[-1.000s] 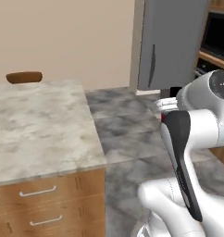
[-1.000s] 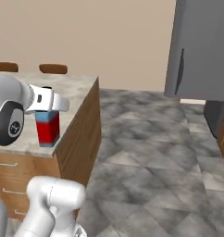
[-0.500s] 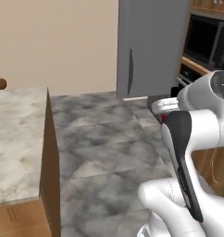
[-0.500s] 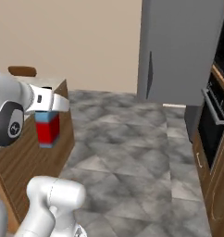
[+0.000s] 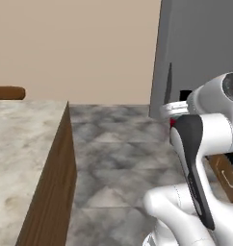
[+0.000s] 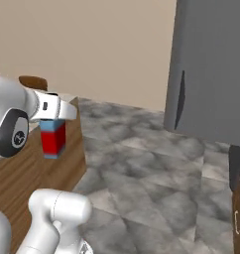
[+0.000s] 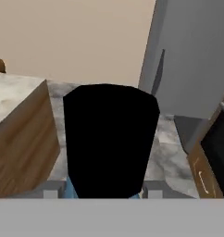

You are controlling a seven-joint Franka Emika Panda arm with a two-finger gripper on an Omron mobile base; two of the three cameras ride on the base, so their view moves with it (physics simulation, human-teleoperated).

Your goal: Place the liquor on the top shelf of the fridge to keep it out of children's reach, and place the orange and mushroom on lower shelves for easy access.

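My gripper (image 6: 53,123) is shut on the liquor (image 6: 53,139), a flat bottle with a blue upper half and a red lower half that hangs upright below the hand. In the hand view its black cap (image 7: 110,139) rises between the fingertips (image 7: 51,190), with a strip of blue just below. A red sliver of the liquor (image 5: 173,123) peeks out beside my arm. The fridge (image 6: 216,64) is a tall grey cabinet ahead and to the right, its door shut, with a dark handle (image 6: 180,99). The top shelf and lower shelves are hidden behind that door. The orange and mushroom are out of view.
A marble-topped counter (image 5: 22,158) with a wood-brown side (image 6: 67,163) runs along my left. Brown chair backs (image 5: 7,92) (image 6: 32,82) stand behind it. Grey tiled floor (image 6: 142,163) leads to the fridge. A wood cabinet with a dark oven (image 7: 215,152) stands on the right.
The whole picture has shifted: the base has moved toward the fridge, which looms larger, and the counter has slid off to the left. The liquor stays in my gripper.
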